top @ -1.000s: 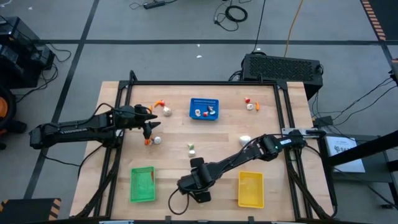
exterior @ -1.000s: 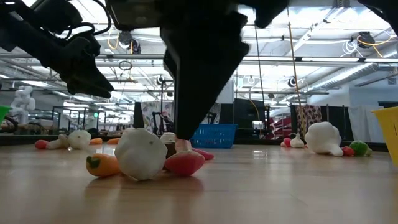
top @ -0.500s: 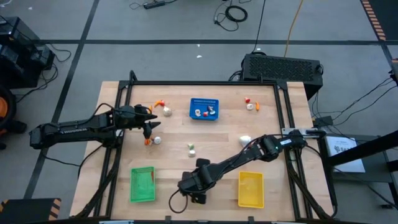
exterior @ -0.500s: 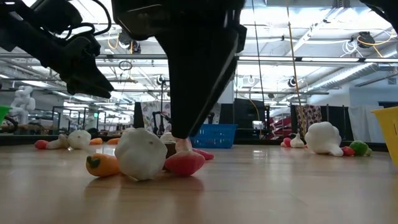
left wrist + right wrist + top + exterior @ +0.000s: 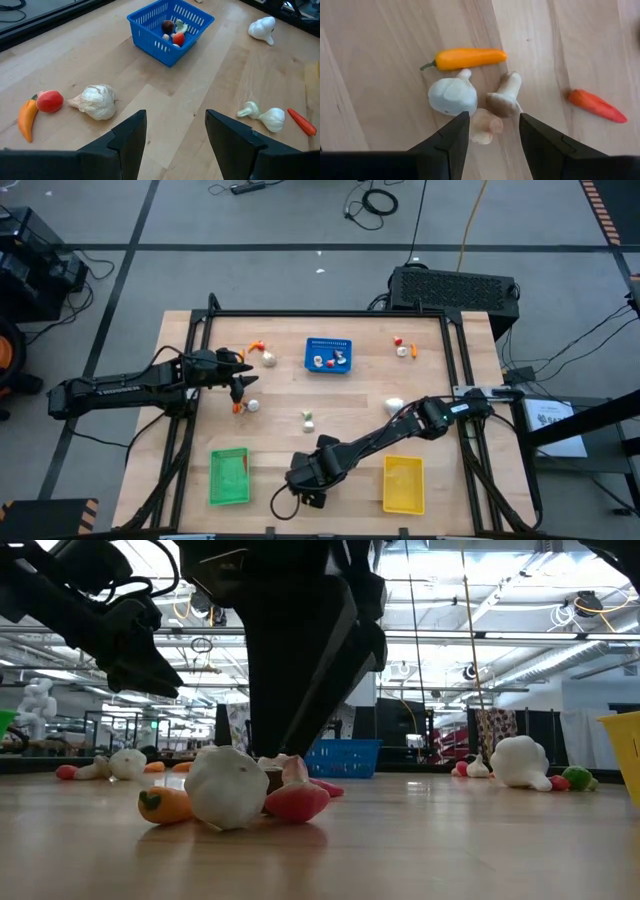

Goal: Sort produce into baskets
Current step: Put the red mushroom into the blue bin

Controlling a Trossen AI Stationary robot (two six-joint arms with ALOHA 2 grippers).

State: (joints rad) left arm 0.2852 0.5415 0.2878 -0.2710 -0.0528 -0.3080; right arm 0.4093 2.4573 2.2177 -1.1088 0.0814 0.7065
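My right gripper [image 5: 304, 492] is open near the table's near edge, between the green basket [image 5: 229, 476] and the yellow basket [image 5: 403, 483]. It hangs over a cluster of produce: a white garlic bulb [image 5: 452, 96], an orange pepper [image 5: 465, 58], a brown mushroom [image 5: 504, 95] and a pale piece [image 5: 486, 126]. The pale piece lies on the table between the fingertips [image 5: 463, 122]; I see no touch. A red carrot [image 5: 596, 106] lies apart. My left gripper [image 5: 238, 386] is open and empty at the table's left. The blue basket [image 5: 329, 355] stands at the far middle with several pieces inside.
More produce lies loose: a garlic bulb [image 5: 97, 101], a red round piece [image 5: 49, 100] and an orange pepper [image 5: 26, 119] near my left gripper, a white bulb [image 5: 394, 404] at the right, small pieces [image 5: 401, 348] at the far right, and two pieces [image 5: 308, 418] mid-table.
My right gripper has turned nearly in place, staying open over the produce cluster. The produce has not moved.
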